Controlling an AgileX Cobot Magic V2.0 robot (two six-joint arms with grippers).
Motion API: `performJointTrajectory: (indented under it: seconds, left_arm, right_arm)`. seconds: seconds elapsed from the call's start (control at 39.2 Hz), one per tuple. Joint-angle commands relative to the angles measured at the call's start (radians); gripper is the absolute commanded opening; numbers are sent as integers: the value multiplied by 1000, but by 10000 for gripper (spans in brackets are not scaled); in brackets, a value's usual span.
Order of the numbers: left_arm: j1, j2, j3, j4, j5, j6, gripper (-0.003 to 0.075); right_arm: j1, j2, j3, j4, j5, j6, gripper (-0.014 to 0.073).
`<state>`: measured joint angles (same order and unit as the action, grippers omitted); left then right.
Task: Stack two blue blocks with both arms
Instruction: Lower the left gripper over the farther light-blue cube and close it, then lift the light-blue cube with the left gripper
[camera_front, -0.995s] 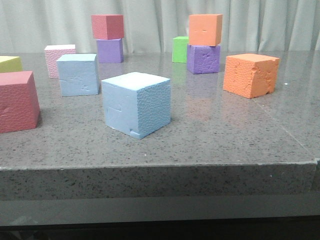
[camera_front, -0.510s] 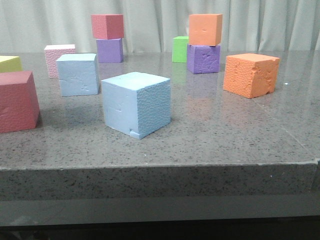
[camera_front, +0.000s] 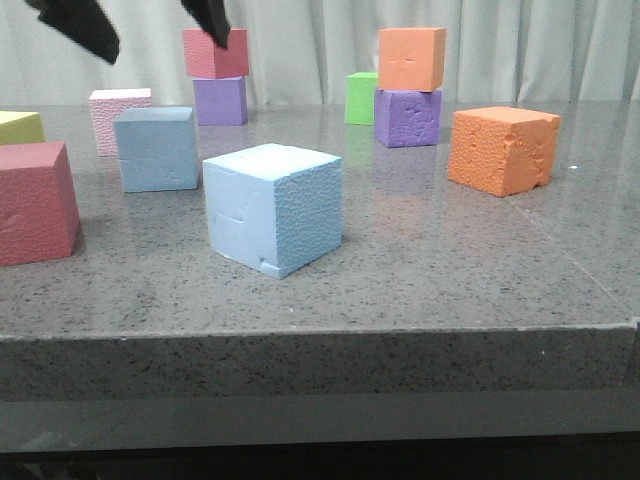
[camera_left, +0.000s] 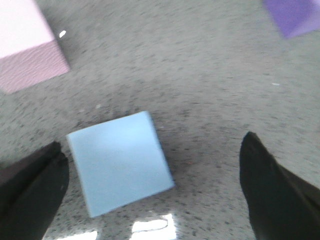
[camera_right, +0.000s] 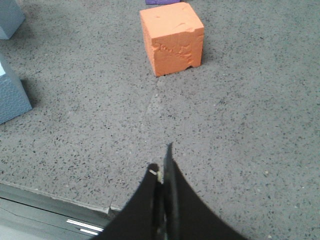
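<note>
1. The left hand (camera_front: 150, 25) hangs high over the far-left part of the bench (camera_front: 430, 260), above the rear blue block (camera_front: 156, 148); its two dark fingers (camera_front: 75, 25) stand wide apart and hold nothing.
2. In the left wrist view the same hand (camera_left: 155, 185) shows one blurred black finger (camera_left: 32, 192) on either side of the picture, and the rear blue block (camera_left: 120, 162) lies on the bench between them, nearer one finger than the other and touching neither.
3. The near blue block (camera_front: 273, 207) sits on the bench in front of the rear blue block and to its right, well apart from it, one corner turned toward the camera and a small notch at its bottom front corner.
4. The right hand (camera_right: 161, 172) does not show in the front view; in the right wrist view its dark fingers (camera_right: 172, 200) are pressed together with no gap, gripping nothing, high over the bench's front edge.
5. An orange cube (camera_right: 172, 37) with a chewed face stands ahead of the right hand, well apart from it; in the front view it (camera_front: 502, 150) is to the right of the near blue block.
6. Left of the near blue block stands a big red cube (camera_front: 35, 203); behind the rear blue block are a pink cube (camera_front: 118, 120) and a red cube on a purple cube (camera_front: 220, 100).
</note>
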<state>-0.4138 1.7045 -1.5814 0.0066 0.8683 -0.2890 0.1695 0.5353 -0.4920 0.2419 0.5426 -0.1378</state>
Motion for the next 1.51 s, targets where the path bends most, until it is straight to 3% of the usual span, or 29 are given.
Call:
performJointTrajectory:
  seconds: [0.0, 0.64, 1.05, 1.48]
  left_arm:
    - [20, -11, -62, -7, 2, -42, 669]
    - [18, 112, -75, -25, -3, -56, 664]
    - [18, 105, -78, -25, 12, -56, 367]
    - [18, -49, -125, -25, 78, -8, 353]
  right_arm:
    - [-5, 1, -27, 2, -71, -11, -39]
    - [-5, 1, -27, 2, -71, -11, -39]
    - [-5, 1, -27, 2, -71, -11, -39]
    - [-5, 1, -27, 2, -72, -11, -39]
